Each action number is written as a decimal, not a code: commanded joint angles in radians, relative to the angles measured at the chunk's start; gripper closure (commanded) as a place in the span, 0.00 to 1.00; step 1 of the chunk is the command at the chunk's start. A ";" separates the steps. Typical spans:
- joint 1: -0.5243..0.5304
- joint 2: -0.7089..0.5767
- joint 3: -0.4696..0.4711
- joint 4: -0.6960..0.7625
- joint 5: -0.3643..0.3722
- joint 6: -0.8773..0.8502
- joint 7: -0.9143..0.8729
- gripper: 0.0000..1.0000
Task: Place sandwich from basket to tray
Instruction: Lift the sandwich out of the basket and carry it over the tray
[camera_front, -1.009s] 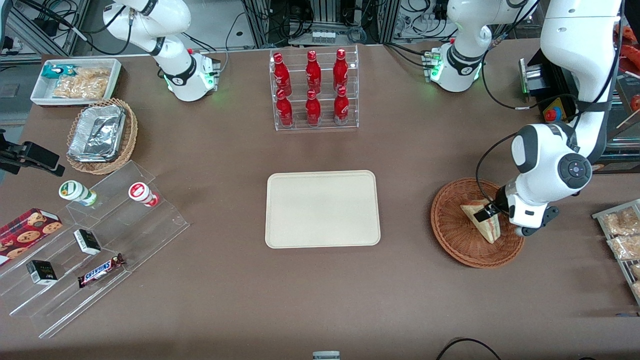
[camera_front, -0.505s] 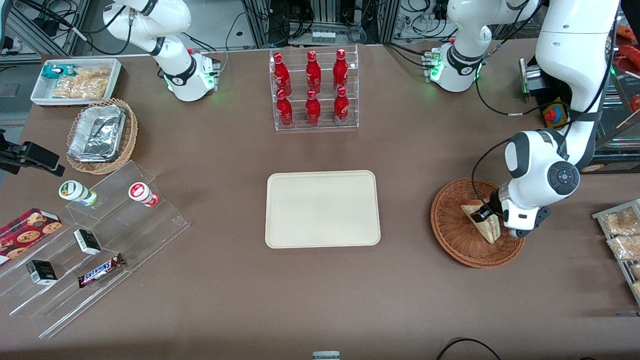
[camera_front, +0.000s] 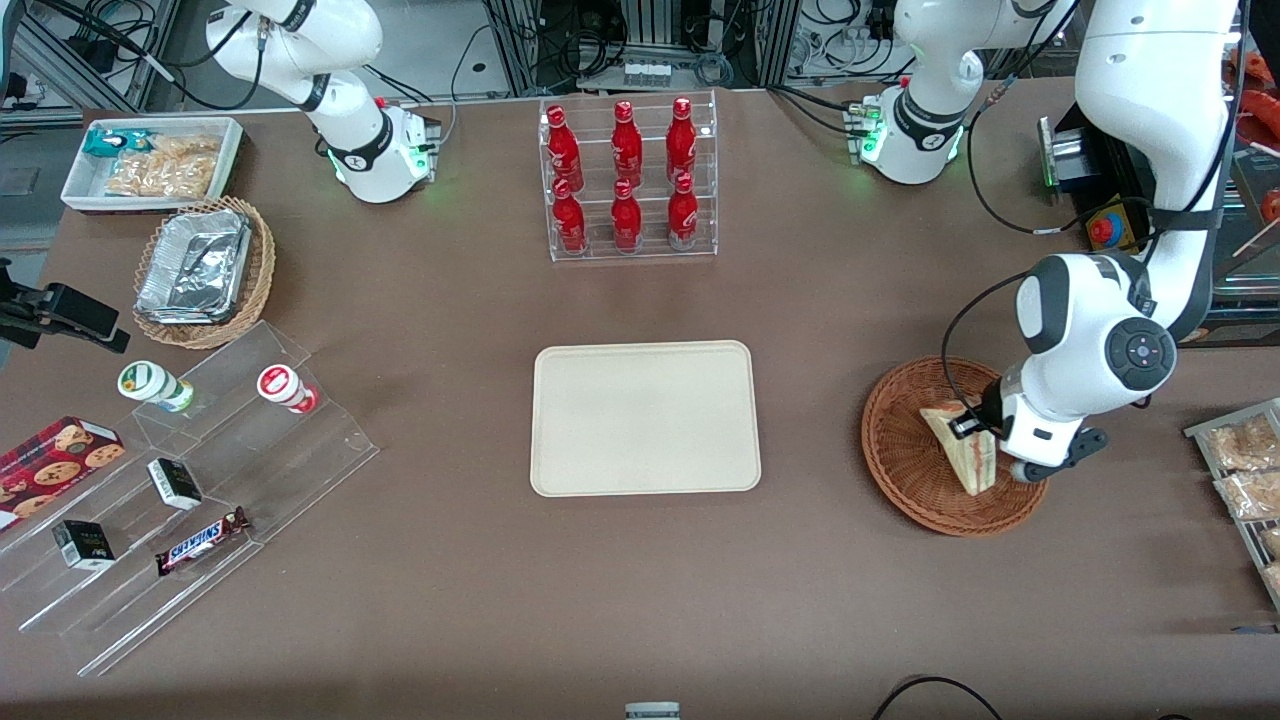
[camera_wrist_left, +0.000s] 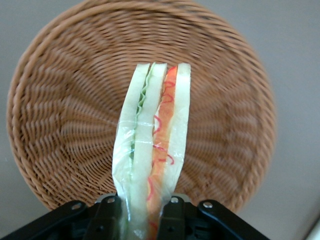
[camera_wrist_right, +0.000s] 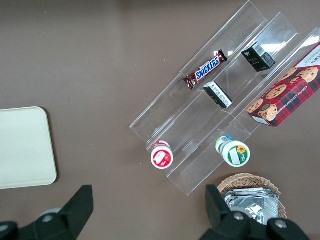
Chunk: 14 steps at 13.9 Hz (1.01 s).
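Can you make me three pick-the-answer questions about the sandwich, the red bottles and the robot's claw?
1. Where is the sandwich?
A in the basket
B on the tray
C in the bottle rack

2. How many red bottles stand in the rack?
A four
B six
C nine

3. What is the gripper doing?
A hanging open
B gripping a bottle
C pinching the sandwich

Answers: 1 A, the wedge stands over the wicker; 2 B, two rows of three; 3 C, the wrist view shows fingers on both sides of the bread.
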 joint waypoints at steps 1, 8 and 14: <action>-0.070 -0.004 -0.019 0.070 0.013 -0.108 0.070 0.89; -0.450 0.164 -0.029 0.264 0.021 -0.157 -0.278 0.91; -0.655 0.356 -0.027 0.464 0.024 -0.154 -0.515 0.91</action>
